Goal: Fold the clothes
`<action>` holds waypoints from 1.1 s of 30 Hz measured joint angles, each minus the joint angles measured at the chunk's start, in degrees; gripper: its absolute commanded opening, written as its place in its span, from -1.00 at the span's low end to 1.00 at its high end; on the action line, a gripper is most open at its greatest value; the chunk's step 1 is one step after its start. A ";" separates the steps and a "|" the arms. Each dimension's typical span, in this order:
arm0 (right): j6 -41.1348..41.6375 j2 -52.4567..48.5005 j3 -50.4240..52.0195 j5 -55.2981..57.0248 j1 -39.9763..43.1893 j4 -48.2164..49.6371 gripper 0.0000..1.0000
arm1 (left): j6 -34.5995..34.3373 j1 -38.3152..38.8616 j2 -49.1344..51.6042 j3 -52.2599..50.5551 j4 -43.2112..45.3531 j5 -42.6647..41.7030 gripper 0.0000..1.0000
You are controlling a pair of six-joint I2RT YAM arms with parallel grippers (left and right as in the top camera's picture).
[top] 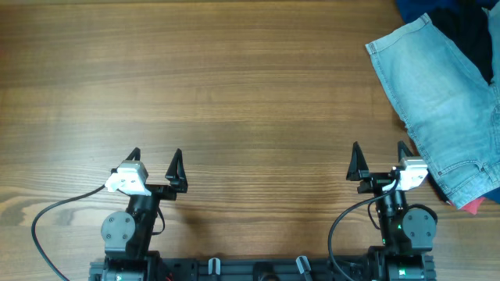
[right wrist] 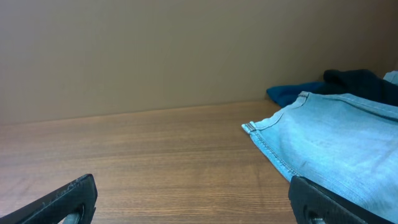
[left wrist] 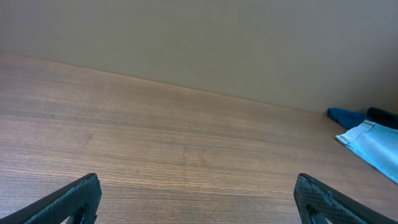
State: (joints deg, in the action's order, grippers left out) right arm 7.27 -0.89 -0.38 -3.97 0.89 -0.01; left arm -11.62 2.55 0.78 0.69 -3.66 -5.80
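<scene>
The light blue denim shorts (top: pixel 441 109) lie flat at the right edge of the table, partly cut off by the frame. They also show in the right wrist view (right wrist: pixel 336 143) and as a small corner in the left wrist view (left wrist: pixel 373 146). My left gripper (top: pixel 155 162) is open and empty near the front left, far from the shorts. My right gripper (top: pixel 380 158) is open and empty near the front right, just left of the shorts' lower part. Its right finger sits close to the denim edge (right wrist: pixel 273 149).
A dark navy cloth pile (top: pixel 461 19) lies at the back right, partly under the shorts, with a blue cloth beside it (right wrist: pixel 292 93). A small pink-red cloth (top: pixel 473 205) peeks out under the shorts' near edge. A wooden table (top: pixel 234 101) spans the view.
</scene>
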 measured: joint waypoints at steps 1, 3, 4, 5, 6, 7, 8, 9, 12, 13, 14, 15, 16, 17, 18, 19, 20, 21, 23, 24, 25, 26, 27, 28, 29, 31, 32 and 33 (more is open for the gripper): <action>-0.02 0.00 0.00 0.00 0.00 0.00 1.00 | 0.00 0.00 0.00 0.00 0.00 0.00 1.00; -16.48 -0.02 0.00 1.49 0.00 0.04 0.99 | 0.02 0.00 0.42 0.00 -0.20 1.75 0.99; -23.43 0.00 0.00 2.12 0.00 0.04 0.99 | 0.00 0.00 0.68 0.00 -0.28 2.82 1.00; -26.86 -0.02 0.00 2.56 0.00 0.04 0.99 | 0.02 0.00 0.74 0.00 -0.37 3.21 1.00; -29.83 0.00 0.00 2.78 0.00 0.04 1.00 | 0.02 0.00 0.74 0.00 -0.39 3.61 1.00; -31.19 0.00 0.00 2.84 0.00 0.04 1.00 | 0.02 0.00 0.74 0.00 -0.39 3.82 1.00; -32.06 -0.02 0.00 2.97 0.00 0.04 0.99 | 0.02 0.00 0.74 0.00 -0.39 3.91 1.00; -32.76 0.00 0.00 2.97 0.00 0.04 0.99 | 0.02 0.00 0.74 0.00 -0.42 4.09 0.99; -33.70 0.00 0.00 2.97 0.00 0.04 1.00 | 0.02 0.00 0.74 0.00 -0.42 4.28 0.99; -33.94 0.00 0.00 2.97 0.00 0.04 0.99 | 0.02 0.00 0.74 0.00 -0.42 4.28 1.00; -34.01 0.00 0.00 2.97 0.00 0.04 1.00 | 0.02 0.00 0.74 0.00 -0.42 4.28 0.99; -34.16 0.00 0.00 2.97 0.00 0.04 1.00 | 0.02 0.00 0.74 0.00 -0.42 4.28 1.00; -34.18 -0.02 0.00 2.97 0.00 0.04 0.99 | 0.02 0.00 0.74 0.00 -0.42 4.28 0.99; -34.18 0.00 0.00 2.97 0.00 0.04 0.99 | 0.02 0.00 0.74 0.00 -0.42 4.28 0.99; -34.18 -0.02 0.00 2.97 0.00 0.04 1.00 | 0.02 0.00 0.74 0.00 -0.42 4.28 1.00; -34.18 -0.02 0.00 2.97 0.00 0.04 1.00 | 0.02 0.00 0.74 0.00 -0.42 4.28 1.00; -34.18 0.00 0.00 2.97 0.00 0.04 0.99 | 0.02 0.00 0.74 0.00 -0.42 4.31 1.00; -34.18 -0.02 0.00 2.97 0.00 0.04 0.99 | 0.02 0.00 0.74 0.00 -0.42 4.28 0.99; -34.18 0.00 0.00 2.97 0.00 0.04 1.00 | 0.02 0.00 0.74 0.00 -0.42 4.28 0.99; -34.18 -0.02 0.00 2.97 0.00 0.04 1.00 | 0.02 0.00 0.74 0.00 -0.42 4.28 0.99; -34.18 0.00 0.00 2.97 0.00 0.04 0.99 | 0.02 0.00 0.74 0.00 -0.42 4.28 0.99; -34.18 0.00 0.00 2.97 0.00 0.04 0.99 | 0.02 0.00 0.74 0.00 -0.42 4.28 0.99; -34.18 0.00 0.00 2.97 0.00 0.04 0.99 | 0.02 0.00 0.74 0.00 -0.42 4.28 0.99; -34.18 0.00 0.00 2.97 0.00 0.04 0.99 | 0.02 0.00 0.74 0.00 -0.42 4.28 0.99; -34.18 0.00 0.00 2.97 0.00 0.04 0.99 | 0.02 0.00 0.74 0.00 -0.42 4.28 0.99; -34.21 0.00 0.00 2.97 0.00 0.04 0.99 | 0.02 0.00 0.74 0.00 -0.42 4.28 1.00; -34.18 -0.02 0.00 2.97 0.00 0.04 0.99 | 0.02 0.00 0.74 0.00 -0.42 4.28 1.00; -34.18 -0.02 0.00 2.97 0.00 0.04 0.99 | 0.02 0.00 0.74 0.00 -0.42 4.28 1.00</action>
State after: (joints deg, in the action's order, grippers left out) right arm -26.92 -0.91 -0.38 -0.99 0.89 0.03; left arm -11.60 2.55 1.52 0.69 -4.08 -1.52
